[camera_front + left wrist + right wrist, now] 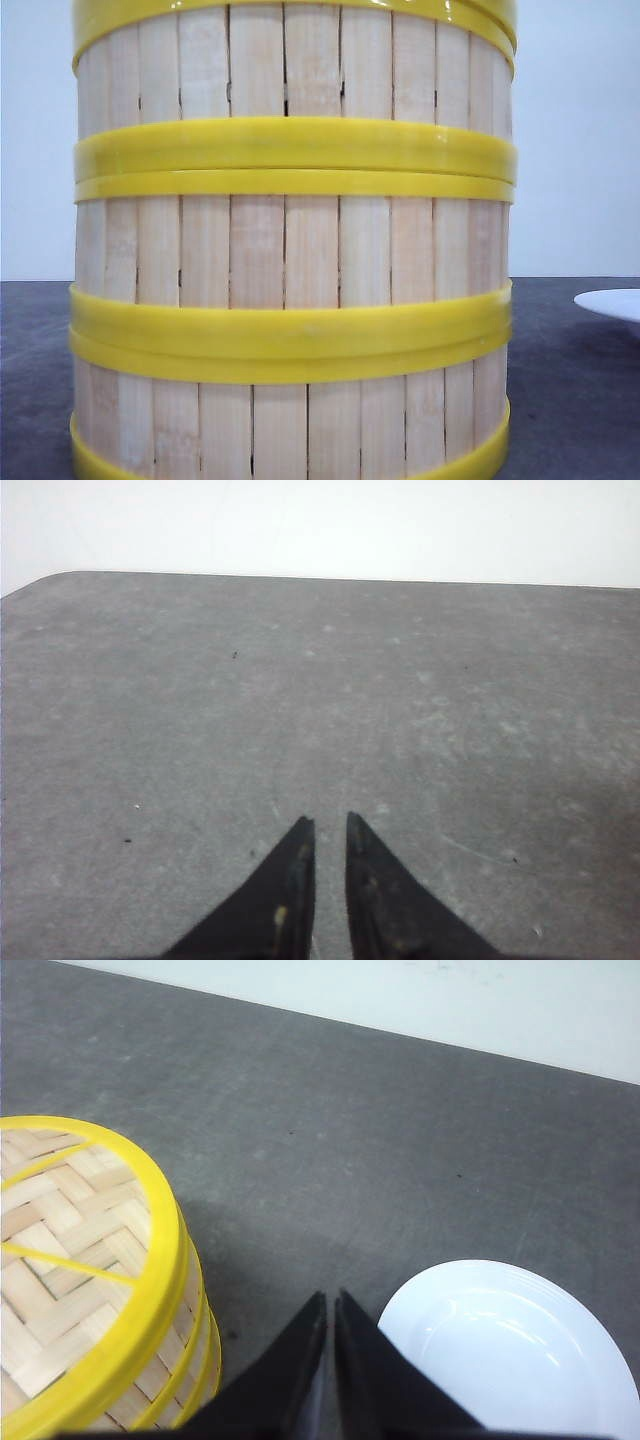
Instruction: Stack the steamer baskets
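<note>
Three baskets [290, 250] stand stacked on the worktop [570, 400], filling the front view; stacking appears complete. A white plate [510, 1350] lies just beside. Left gripper [330, 825] and right gripper [330, 1300]: fingers closed, empty, apart from the stack. Next, probably only retreat.

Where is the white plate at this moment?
The plate lies on the grey table at the right edge of the front view, to the right of the stacked baskets and apart from them; the right wrist view shows it beside that arm's pincer.
</note>
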